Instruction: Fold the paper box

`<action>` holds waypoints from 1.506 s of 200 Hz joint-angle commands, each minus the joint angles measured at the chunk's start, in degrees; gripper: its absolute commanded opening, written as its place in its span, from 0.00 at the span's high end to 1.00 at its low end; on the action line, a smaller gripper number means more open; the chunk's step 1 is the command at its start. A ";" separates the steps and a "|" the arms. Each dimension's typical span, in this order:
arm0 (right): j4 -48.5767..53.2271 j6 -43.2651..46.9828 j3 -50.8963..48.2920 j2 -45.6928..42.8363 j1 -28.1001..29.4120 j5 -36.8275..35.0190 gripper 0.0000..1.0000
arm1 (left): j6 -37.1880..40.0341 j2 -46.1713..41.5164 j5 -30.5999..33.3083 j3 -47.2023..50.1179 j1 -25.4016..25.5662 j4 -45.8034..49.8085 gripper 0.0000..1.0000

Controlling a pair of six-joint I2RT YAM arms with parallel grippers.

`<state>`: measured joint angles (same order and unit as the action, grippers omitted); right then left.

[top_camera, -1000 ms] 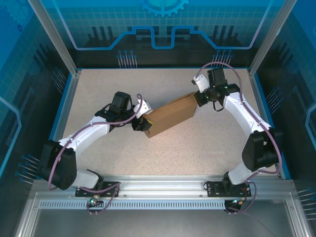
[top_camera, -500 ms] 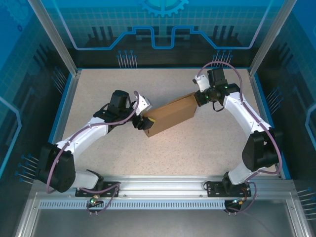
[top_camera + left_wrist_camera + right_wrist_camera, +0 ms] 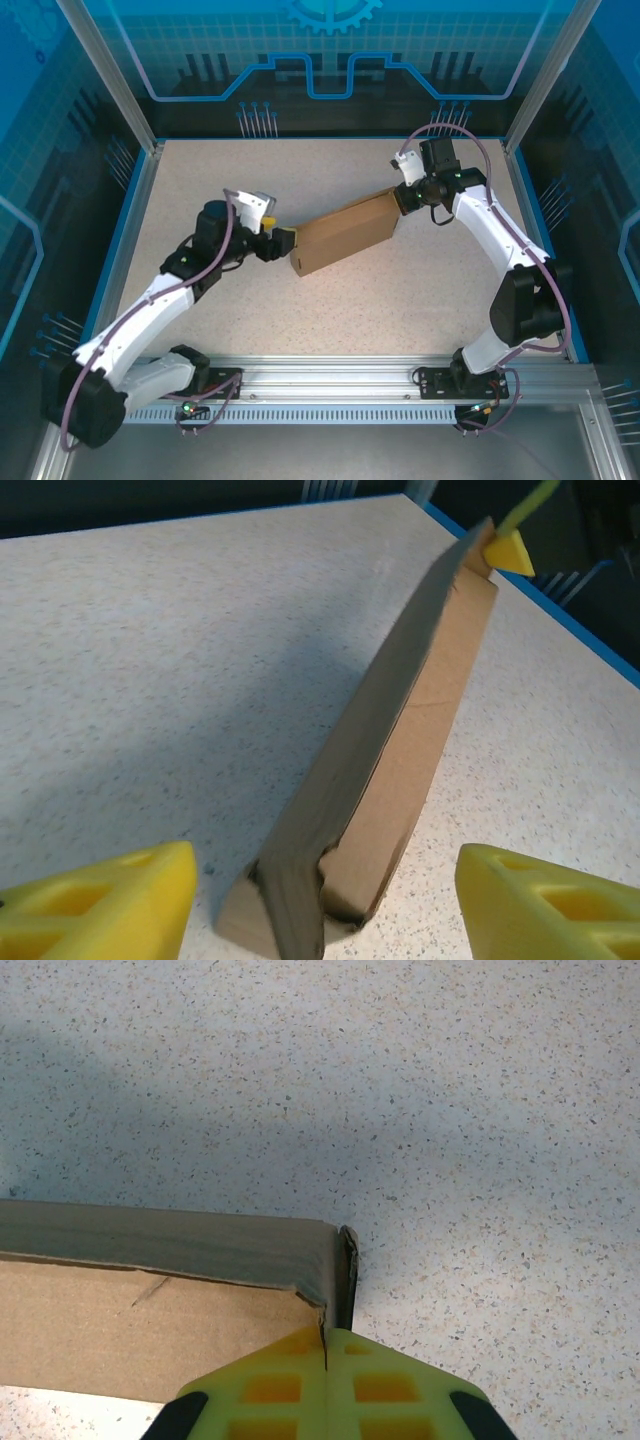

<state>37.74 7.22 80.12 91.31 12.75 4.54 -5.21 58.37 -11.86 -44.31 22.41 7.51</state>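
The paper box (image 3: pixel 345 233) is a long brown cardboard box lying diagonally mid-table, closed along its length. My left gripper (image 3: pixel 281 242) is at its lower-left end. In the left wrist view the yellow fingers (image 3: pixel 100 900) stand wide on either side of the box's (image 3: pixel 420 720) near end, open and clear of the cardboard, with the left gripper (image 3: pixel 320 910) centred on that end. My right gripper (image 3: pixel 400 196) is at the upper-right end. In the right wrist view the right gripper (image 3: pixel 328 1352) is shut, pinching the thin edge at the box's (image 3: pixel 150 1300) corner.
The speckled tabletop (image 3: pixel 400 300) is bordered by a blue rim and metal frame posts (image 3: pixel 135 110). An aluminium rail (image 3: pixel 330 375) carrying both arm bases runs along the near edge.
My left arm has swung back to the left and its gripper has drawn slightly off the box's near end. The right gripper and the box have stayed put.
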 commanded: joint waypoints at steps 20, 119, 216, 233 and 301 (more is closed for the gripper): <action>2.71 -0.55 0.70 -0.09 0.53 -0.67 0.98 | -8.61 -3.25 5.97 -0.83 2.36 11.03 0.35; 2.96 -0.81 1.41 0.93 0.41 0.21 0.98 | -2.72 6.23 8.96 -8.33 4.00 13.19 0.63; 2.96 -0.41 1.62 1.42 0.40 0.65 0.98 | -2.20 9.31 8.86 -8.77 4.13 13.34 0.78; 3.06 -0.43 1.59 1.42 0.43 0.65 0.98 | -2.04 9.31 8.95 -8.86 4.19 13.60 0.80; 2.47 -0.45 0.47 0.80 0.41 0.74 0.98 | -6.30 8.73 9.22 -7.98 4.90 13.07 0.83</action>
<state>38.09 7.25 80.68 91.74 12.75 4.73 -9.13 67.35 -3.62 -51.31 26.65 19.86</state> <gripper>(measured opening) 0.046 0.169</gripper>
